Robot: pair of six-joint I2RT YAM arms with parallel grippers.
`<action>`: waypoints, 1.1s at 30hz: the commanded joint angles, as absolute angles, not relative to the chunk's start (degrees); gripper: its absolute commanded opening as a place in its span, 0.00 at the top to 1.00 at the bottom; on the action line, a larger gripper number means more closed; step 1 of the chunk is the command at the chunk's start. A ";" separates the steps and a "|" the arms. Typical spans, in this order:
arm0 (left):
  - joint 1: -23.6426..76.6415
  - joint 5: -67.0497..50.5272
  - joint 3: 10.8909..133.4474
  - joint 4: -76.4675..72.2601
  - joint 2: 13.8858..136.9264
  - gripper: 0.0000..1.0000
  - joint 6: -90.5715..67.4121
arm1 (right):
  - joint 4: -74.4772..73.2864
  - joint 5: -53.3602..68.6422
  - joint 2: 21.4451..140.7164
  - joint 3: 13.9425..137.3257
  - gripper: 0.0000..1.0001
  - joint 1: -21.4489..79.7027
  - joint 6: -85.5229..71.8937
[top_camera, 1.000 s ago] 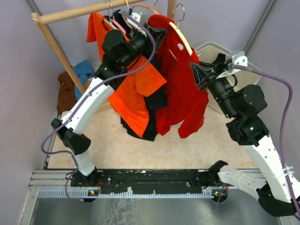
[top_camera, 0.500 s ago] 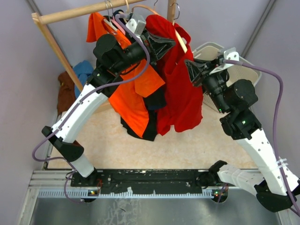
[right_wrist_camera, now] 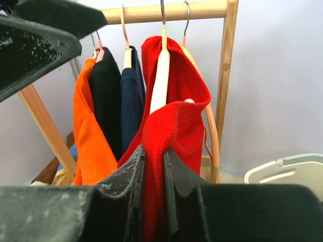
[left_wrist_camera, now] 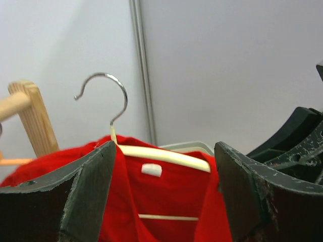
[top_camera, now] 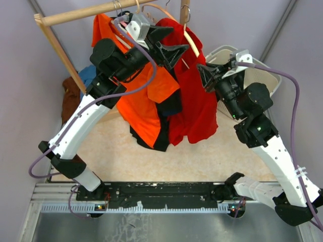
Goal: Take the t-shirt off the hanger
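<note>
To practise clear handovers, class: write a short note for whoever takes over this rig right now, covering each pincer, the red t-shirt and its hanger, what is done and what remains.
Left pincer: open, holding nothing, raised level with the top of the cream hanger.
Right pincer: shut on a fold of the red t-shirt.
Red t-shirt: still on the cream hanger, up at the right end of the wooden rail.
Done: one grip on the cloth, nothing more.
Left: probably steady the hanger with the free pincer, then pull the shirt off it.

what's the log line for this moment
left gripper open by hanger | right gripper shut on red t-shirt | red t-shirt on hanger
</note>
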State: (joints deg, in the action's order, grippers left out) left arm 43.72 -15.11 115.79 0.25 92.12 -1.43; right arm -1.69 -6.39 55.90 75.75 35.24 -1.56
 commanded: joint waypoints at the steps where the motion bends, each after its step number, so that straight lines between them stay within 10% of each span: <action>1: 43.77 -14.34 116.73 -6.16 93.05 0.15 5.86 | 5.63 -5.09 54.37 76.87 1.00 35.51 -1.10; 33: 41.22 -19.14 131.87 -7.27 107.32 0.43 2.31 | 4.41 -2.37 51.64 74.09 1.00 35.95 -1.14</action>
